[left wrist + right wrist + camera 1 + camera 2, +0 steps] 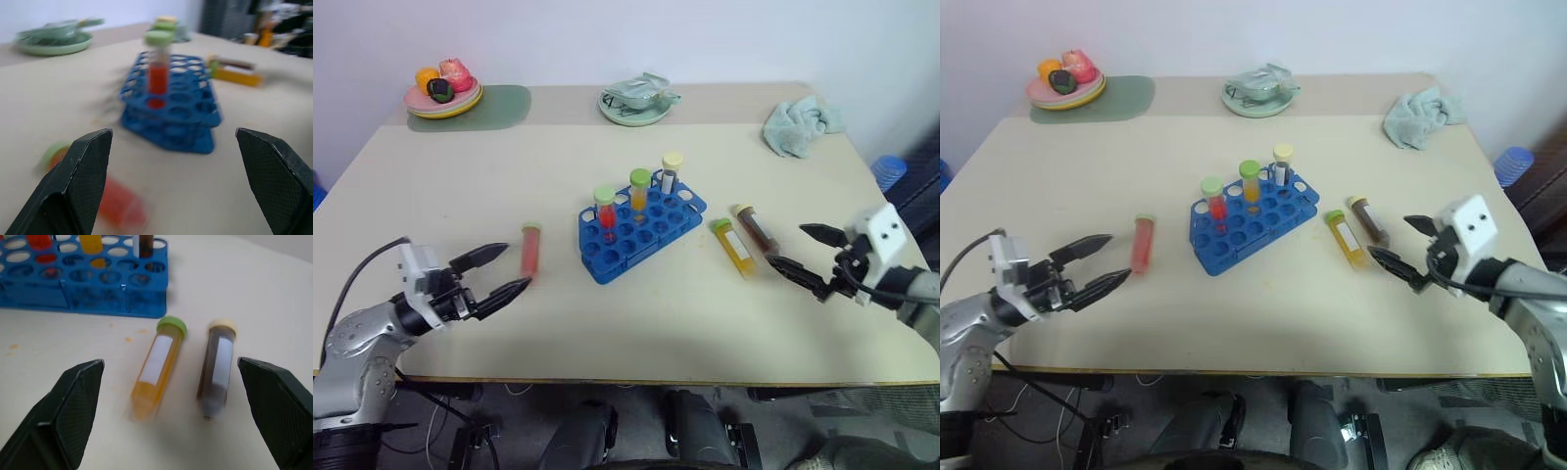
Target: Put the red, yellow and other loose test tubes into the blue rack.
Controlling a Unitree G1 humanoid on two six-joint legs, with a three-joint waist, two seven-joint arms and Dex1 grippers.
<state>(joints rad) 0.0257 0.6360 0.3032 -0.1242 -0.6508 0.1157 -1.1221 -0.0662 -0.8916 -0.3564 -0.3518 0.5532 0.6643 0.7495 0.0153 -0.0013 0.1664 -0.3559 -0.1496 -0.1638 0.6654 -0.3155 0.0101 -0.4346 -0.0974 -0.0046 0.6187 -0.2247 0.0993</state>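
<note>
Left gripper (pixel 497 271) beside red tube (pixel 530 251)

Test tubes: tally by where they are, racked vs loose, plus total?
Upright in the blue rack: 3 (red tube, orange tube, dark tube)
Loose on the table: 3 (red tube, yellow tube, brown tube)
Total: 6
</note>
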